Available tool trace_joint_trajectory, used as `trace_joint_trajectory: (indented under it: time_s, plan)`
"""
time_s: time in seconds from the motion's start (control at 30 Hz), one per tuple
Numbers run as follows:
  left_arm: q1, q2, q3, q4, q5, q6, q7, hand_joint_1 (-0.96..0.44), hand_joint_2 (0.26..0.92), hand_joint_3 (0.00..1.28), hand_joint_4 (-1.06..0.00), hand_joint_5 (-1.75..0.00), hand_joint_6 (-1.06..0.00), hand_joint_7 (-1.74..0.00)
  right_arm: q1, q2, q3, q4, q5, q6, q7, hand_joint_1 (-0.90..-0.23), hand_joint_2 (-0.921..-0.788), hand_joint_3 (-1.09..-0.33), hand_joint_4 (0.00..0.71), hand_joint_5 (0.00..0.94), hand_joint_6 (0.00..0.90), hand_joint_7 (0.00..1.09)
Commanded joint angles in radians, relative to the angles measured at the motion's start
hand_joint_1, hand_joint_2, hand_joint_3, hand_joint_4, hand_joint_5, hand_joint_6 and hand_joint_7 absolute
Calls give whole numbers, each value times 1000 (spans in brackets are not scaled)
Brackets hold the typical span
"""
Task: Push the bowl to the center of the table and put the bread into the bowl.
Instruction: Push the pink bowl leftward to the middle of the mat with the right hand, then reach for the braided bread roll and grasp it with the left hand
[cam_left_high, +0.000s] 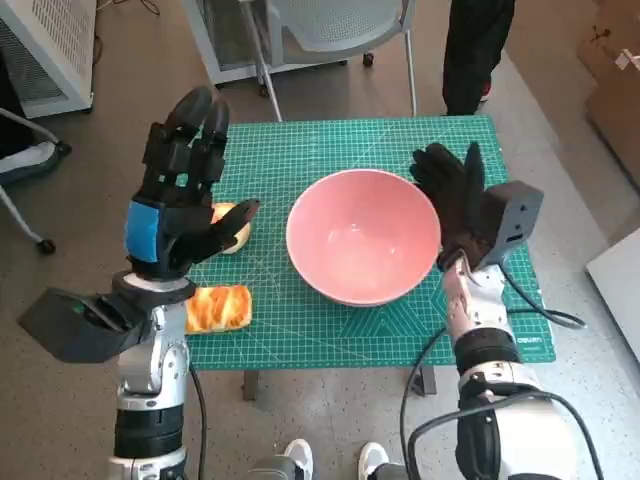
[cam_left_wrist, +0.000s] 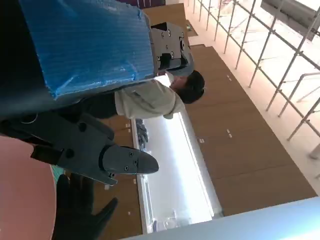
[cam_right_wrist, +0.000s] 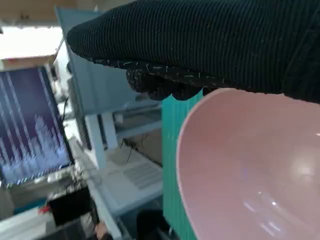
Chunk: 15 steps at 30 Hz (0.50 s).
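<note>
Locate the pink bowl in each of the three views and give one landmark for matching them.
Head view: the pink bowl sits mid-table on the green mat, empty.
Left wrist view: only a pink slice of it shows at the lower left edge.
Right wrist view: it fills the lower right, under the glove.
Shared landmark: the gloved right hand beside the bowl's rim.

You see a black, hard-shelled left hand (cam_left_high: 185, 195) with blue tape across its back and small screws in its finger plates; the right hand (cam_left_high: 455, 195) wears a black ribbed knitted glove. Both forearms are pale grey, with black cables looping around the right forearm.
</note>
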Motion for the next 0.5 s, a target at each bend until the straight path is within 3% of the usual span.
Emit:
trace_joint_trajectory:
  time_s: [0.03, 0.1, 0.33, 0.5]
  plan:
    - [19, 11, 15, -25, 11, -14, 11, -407, 897, 149, -81, -2, 1, -497, 3, -23, 0, -1, -6, 2, 33, -382, -921, -598, 266, 1, 382, 5]
    - [23, 15, 18, -26, 9, -15, 11, -413, 900, 141, -81, -2, 1, -497, 3, -32, -3, -3, -4, -3, 40, -382, -921, -595, 267, 2, 382, 5]
    - [66, 56, 47, -51, 17, -36, -2, -435, 909, 119, -84, -2, 1, -503, -1, -93, -55, -28, 42, -69, 107, -394, -921, -568, 271, 3, 385, 7]
    - [120, 143, 75, -71, 94, -72, -15, -458, 917, 100, -84, -2, 1, -495, 2, -126, -76, -75, 63, -162, 151, -386, -921, -552, 271, 2, 391, 9]
